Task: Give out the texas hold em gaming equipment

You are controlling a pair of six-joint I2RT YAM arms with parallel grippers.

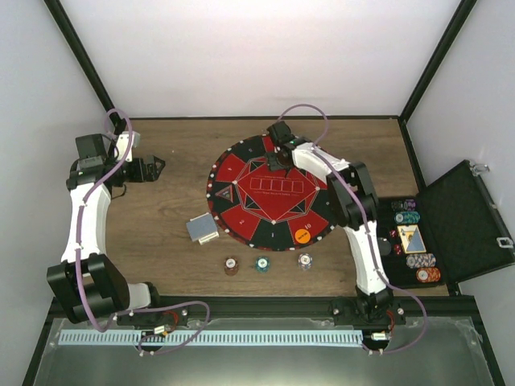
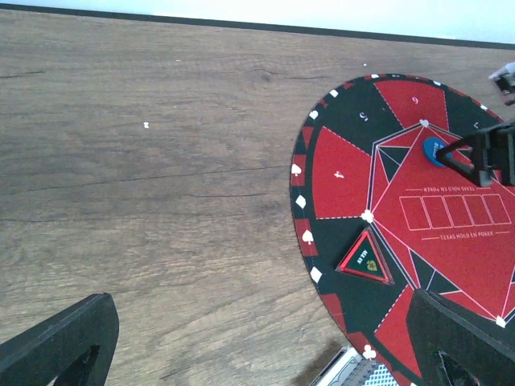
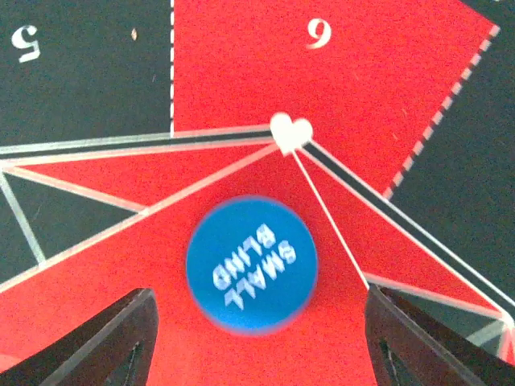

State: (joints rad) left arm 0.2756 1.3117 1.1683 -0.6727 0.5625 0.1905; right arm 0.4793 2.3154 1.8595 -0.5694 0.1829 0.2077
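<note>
A blue disc (image 3: 252,264) marked SMALL BLIND lies flat on the red part of the round mat (image 3: 362,72), near the heart below seat 6. My right gripper (image 3: 257,293) stands open over it, one finger on each side and neither touching it. From the left wrist the same blue disc (image 2: 434,150) shows under the right gripper (image 2: 483,157). My left gripper (image 1: 158,167) hangs open and empty over bare wood left of the mat (image 1: 241,173). A stack of cards (image 1: 202,229) lies at the mat's near-left rim. An orange disc (image 1: 302,236) sits on the mat's near edge.
Brown (image 1: 232,264), teal (image 1: 261,263) and white (image 1: 304,260) chips lie in a row on the wood in front of the mat. A triangular marker (image 2: 366,257) rests on the mat's left side. The open black case (image 1: 451,225) with more chips stands at the right.
</note>
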